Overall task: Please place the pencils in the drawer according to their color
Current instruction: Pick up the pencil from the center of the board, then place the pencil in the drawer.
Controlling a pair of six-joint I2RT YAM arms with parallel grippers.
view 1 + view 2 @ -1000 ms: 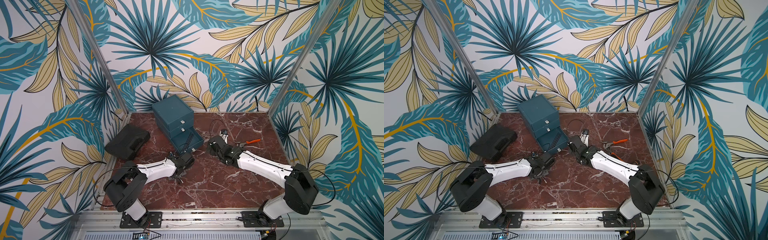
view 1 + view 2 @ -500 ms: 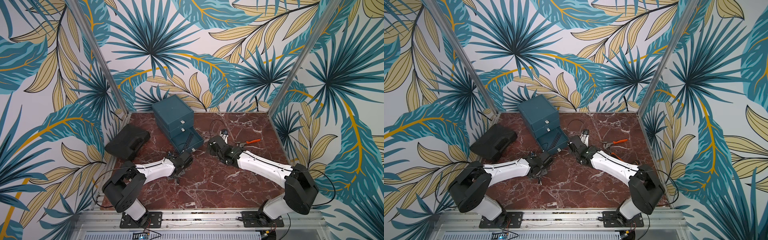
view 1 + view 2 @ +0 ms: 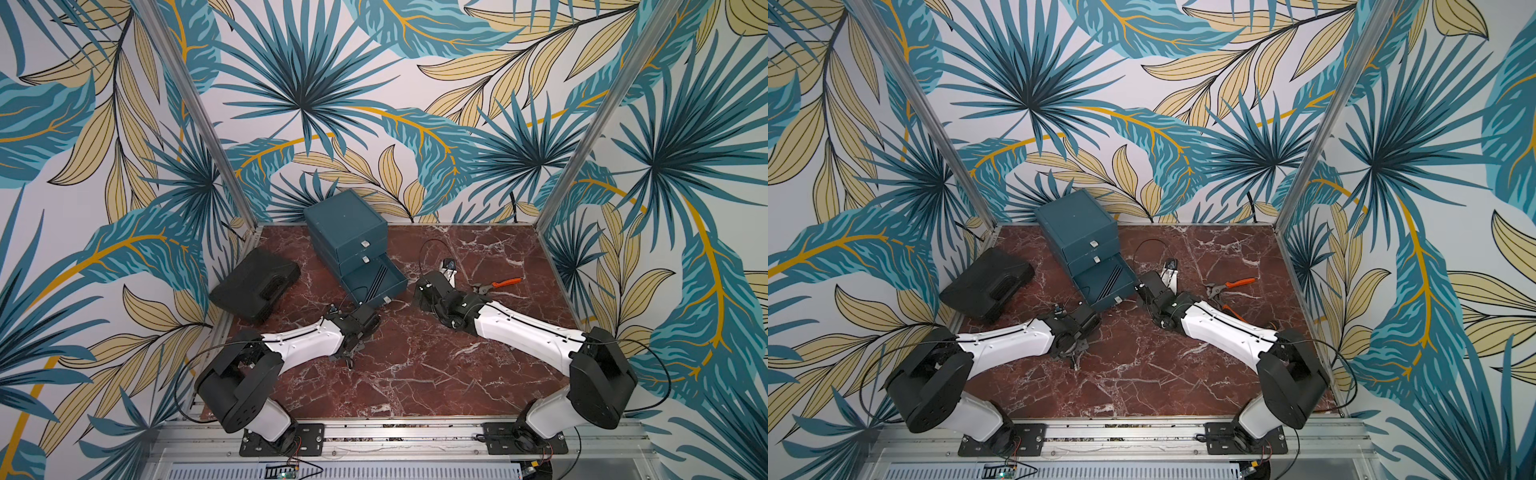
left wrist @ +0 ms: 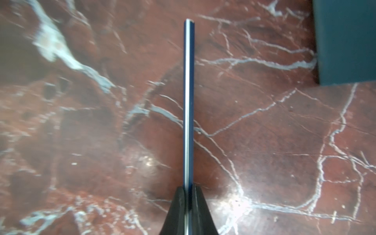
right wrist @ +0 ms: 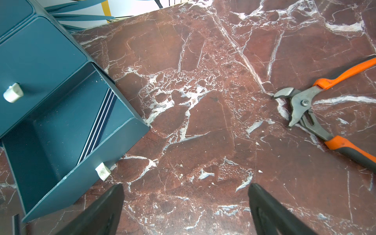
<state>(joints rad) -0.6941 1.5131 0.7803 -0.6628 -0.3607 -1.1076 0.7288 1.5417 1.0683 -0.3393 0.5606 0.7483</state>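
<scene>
The dark teal drawer chest [image 3: 345,224] [image 3: 1075,222] stands at the back of the marble table. Its bottom drawer [image 5: 50,154] is pulled open, and several black pencils [image 5: 99,120] [image 3: 377,281] lie aslant inside. My left gripper [image 4: 188,191] is shut on a dark pencil [image 4: 188,101] that sticks straight out over the marble. In both top views it hangs just in front of the open drawer [image 3: 355,332] [image 3: 1075,332]. My right gripper [image 5: 185,186] stands open and empty over bare marble, beside the drawer's front corner. No yellow or red pencils show.
Orange-handled pliers [image 5: 305,105] [image 3: 496,284] lie on the table right of my right gripper. A flat black case [image 3: 255,282] [image 3: 986,280] rests at the left edge. A corner of the chest [image 4: 345,40] shows in the left wrist view.
My left gripper has finished closing on the dark pencil. Both arms stand almost where they were.
</scene>
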